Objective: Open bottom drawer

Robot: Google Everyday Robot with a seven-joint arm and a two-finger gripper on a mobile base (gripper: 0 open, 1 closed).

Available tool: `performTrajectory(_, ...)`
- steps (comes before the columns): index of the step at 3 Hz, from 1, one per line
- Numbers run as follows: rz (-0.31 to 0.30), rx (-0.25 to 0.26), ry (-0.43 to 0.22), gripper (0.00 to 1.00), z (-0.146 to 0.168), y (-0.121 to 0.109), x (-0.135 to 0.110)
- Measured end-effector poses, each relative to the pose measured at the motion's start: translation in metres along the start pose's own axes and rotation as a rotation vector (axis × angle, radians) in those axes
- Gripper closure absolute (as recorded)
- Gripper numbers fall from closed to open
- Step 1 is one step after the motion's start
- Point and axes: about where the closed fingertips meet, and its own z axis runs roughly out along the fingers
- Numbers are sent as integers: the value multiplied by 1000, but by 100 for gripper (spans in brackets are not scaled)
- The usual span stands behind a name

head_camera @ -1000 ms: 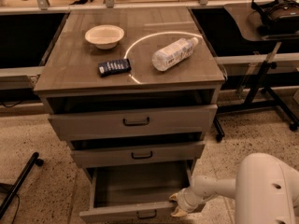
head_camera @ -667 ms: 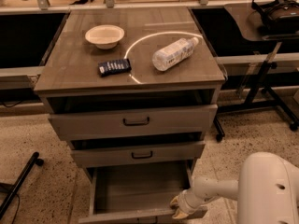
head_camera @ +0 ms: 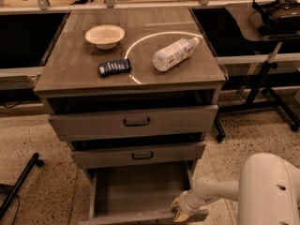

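Grey-brown wood, the bottom drawer (head_camera: pixel 138 191) stands pulled well out below the middle drawer (head_camera: pixel 108 157). My gripper (head_camera: pixel 180 211) sits at its front's right end; whether it clamps there, I cannot tell.

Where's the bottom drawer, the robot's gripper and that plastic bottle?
bottom drawer (head_camera: pixel 136 191): camera view, bare inside floor.
gripper (head_camera: pixel 180 211): camera view, its tip at the drawer's front right corner.
plastic bottle (head_camera: pixel 174 54): camera view, middle of its body.

The cabinet (head_camera: pixel 84 76) is viewed from above its front, angled downward, fairly near. The gripper (head_camera: pixel 180 211) is framed lower right, at the front of the bottom drawer (head_camera: pixel 136 191).
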Motion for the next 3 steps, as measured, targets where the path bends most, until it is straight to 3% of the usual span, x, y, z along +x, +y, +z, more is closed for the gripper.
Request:
performTrajectory(1, 0, 0, 0, 34, 0, 0, 0)
performTrajectory(2, -8, 49, 10, 11, -27, 0, 9)
performTrajectory(3, -1, 154, 65, 0, -99, 2, 28)
